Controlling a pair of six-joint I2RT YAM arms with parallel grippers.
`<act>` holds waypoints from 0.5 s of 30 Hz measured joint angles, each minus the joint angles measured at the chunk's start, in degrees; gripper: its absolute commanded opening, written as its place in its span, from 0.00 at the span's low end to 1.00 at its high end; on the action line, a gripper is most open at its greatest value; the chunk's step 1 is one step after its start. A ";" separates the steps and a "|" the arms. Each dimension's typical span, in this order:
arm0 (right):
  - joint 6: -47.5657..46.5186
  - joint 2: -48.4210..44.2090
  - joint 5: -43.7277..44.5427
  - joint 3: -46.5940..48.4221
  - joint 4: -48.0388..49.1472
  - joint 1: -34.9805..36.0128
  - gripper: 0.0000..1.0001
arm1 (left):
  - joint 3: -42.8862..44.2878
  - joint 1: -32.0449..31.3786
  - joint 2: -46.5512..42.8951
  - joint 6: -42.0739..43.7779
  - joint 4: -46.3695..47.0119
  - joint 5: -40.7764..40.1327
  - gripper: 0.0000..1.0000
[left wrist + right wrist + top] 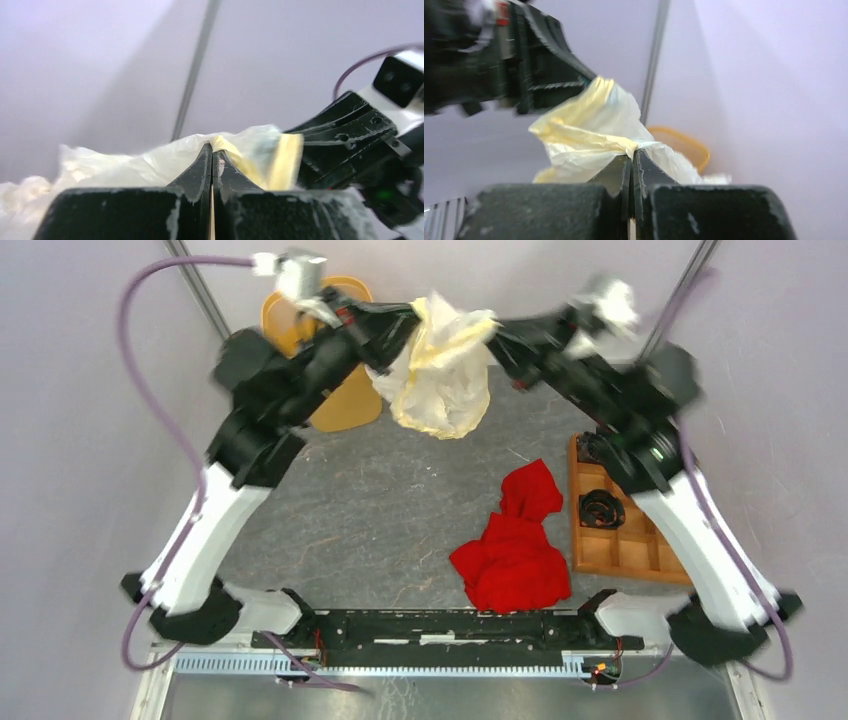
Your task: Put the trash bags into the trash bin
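Observation:
The cream-white trash bag (pixel 440 370) hangs in the air at the far middle of the table, stretched between both grippers. My left gripper (pixel 405 325) is shut on its left edge, and in the left wrist view the film (pixel 150 162) bunches at the closed tips (pixel 212 147). My right gripper (pixel 495 332) is shut on the right edge; its wrist view shows the bag (pixel 589 135) pinched at the tips (pixel 631 152). The yellow-orange trash bin (pixel 340 400) stands at the far left, mostly behind my left arm, and its rim (pixel 684 145) shows beyond the bag.
A red cloth heap (pixel 515 545) lies near the table's middle front. A brown wooden compartment tray (pixel 615 525) with black parts sits on the right under my right arm. Metal poles (pixel 205 290) rise at the back corners.

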 measured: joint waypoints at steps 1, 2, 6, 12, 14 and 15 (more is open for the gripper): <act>0.39 -3.52 -1.60 -0.55 3.65 0.02 0.01 | 0.85 -0.07 -1.66 0.00 3.50 2.86 0.02; 1.01 -11.30 -4.87 -7.32 10.88 0.04 0.01 | -1.03 -0.07 -4.31 0.00 6.97 4.76 0.02; 1.90 -26.69 -7.06 -30.97 26.60 0.85 0.00 | -22.75 -0.39 -18.91 -0.07 16.41 2.78 0.02; 6.75 -9.88 -4.55 -62.18 26.23 0.70 0.00 | -55.28 0.48 -15.93 -4.04 8.46 -11.37 0.02; 8.41 -4.00 -4.48 -65.77 17.81 0.44 0.00 | -61.42 0.83 -12.22 -4.85 0.94 -12.28 0.02; 8.79 -3.43 -4.52 -66.23 12.96 0.46 0.01 | -62.79 0.92 -12.02 -4.85 -3.37 -12.79 0.02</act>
